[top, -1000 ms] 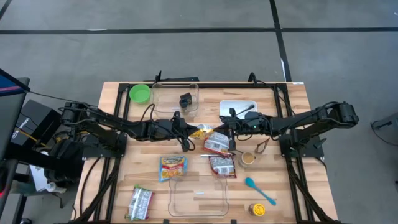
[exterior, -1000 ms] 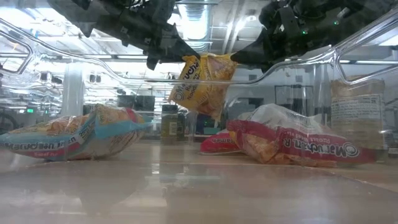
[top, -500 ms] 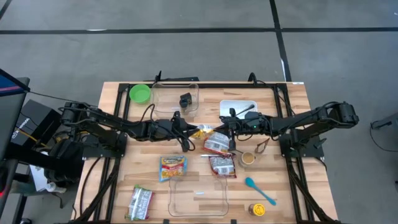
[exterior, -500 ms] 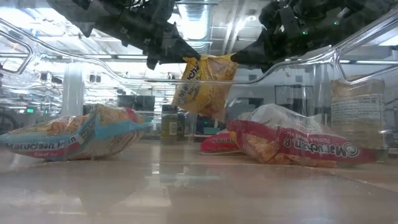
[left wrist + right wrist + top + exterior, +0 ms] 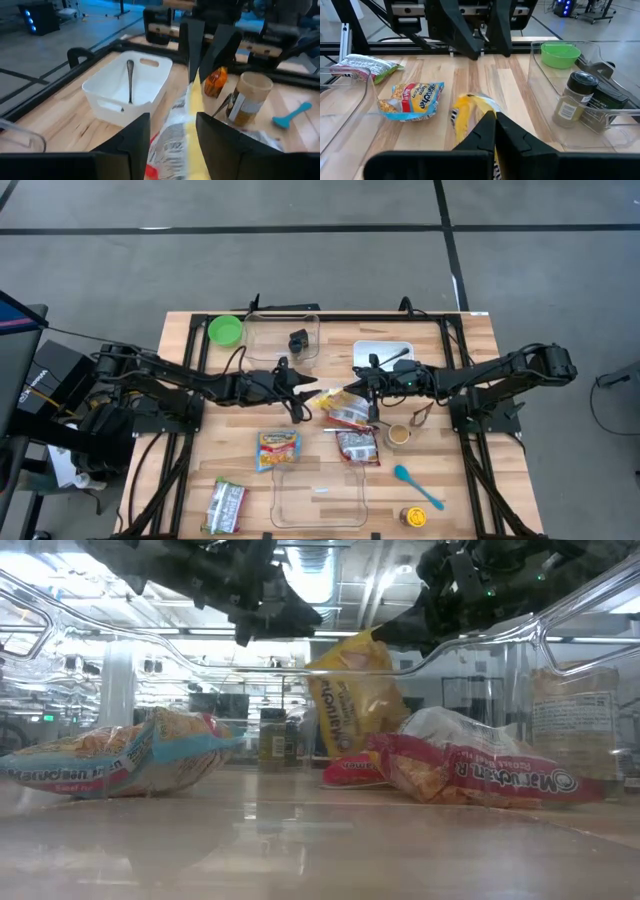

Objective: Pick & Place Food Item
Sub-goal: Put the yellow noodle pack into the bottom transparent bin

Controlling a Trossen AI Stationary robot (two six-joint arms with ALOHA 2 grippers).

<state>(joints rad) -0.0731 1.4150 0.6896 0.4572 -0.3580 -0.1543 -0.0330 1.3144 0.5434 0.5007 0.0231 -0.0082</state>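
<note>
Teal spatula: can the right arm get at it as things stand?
Probably not right away: the spatula lies in the open, but the right end effector is shut on the yellow packet.

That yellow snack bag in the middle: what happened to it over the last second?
The left gripper opened and let go of the yellow bag, which swung down and now hangs from the right gripper alone, pinched shut on its corner. Both arms stayed over the table's middle; the red packets and blue-edged packet did not move.
</note>
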